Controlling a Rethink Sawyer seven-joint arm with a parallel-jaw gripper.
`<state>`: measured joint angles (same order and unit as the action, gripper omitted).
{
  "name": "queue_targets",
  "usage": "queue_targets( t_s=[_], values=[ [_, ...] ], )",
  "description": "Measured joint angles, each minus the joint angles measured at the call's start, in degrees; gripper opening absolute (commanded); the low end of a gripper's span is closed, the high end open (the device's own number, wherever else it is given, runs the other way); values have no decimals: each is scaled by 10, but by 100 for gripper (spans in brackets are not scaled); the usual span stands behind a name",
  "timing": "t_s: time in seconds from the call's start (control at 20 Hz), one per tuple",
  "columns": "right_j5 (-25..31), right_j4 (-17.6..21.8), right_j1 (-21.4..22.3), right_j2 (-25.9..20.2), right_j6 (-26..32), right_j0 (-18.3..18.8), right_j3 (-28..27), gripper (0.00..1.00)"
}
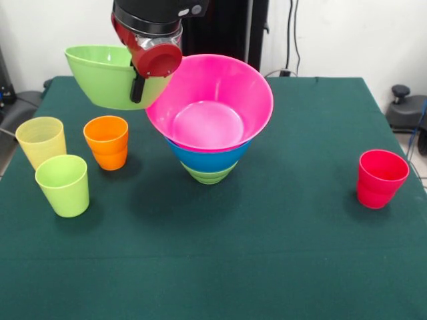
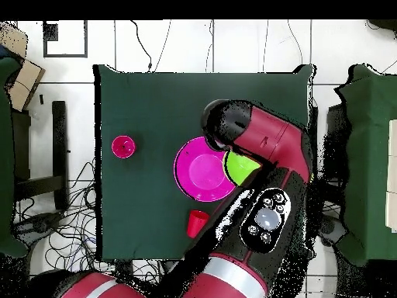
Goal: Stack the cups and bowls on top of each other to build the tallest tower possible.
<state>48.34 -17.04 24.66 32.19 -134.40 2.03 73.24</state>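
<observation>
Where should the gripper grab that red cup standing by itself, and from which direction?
Take the red cup by its rim, from straight above, with one finger inside the mouth and one outside the wall. It stands upright, mouth up, with nothing close by, so any side of the rim should work. The gripper holds the light green bowl.

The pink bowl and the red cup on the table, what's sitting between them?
Nothing. In the front view only bare green cloth lies between the pink bowl and the red cup.

Bright even light, soft shadows beside the cups (image 1: 63, 185) on the green table (image 1: 267, 253), no glare
</observation>
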Motion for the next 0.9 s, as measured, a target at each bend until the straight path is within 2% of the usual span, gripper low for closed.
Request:
queue_targets(
  t_s=[0.55,0.9],
  values=[
    [0,-17,-11,14,-4,-10,-1,0],
    [12,-19,-21,30,-30,-28,-14,0]
  ],
)
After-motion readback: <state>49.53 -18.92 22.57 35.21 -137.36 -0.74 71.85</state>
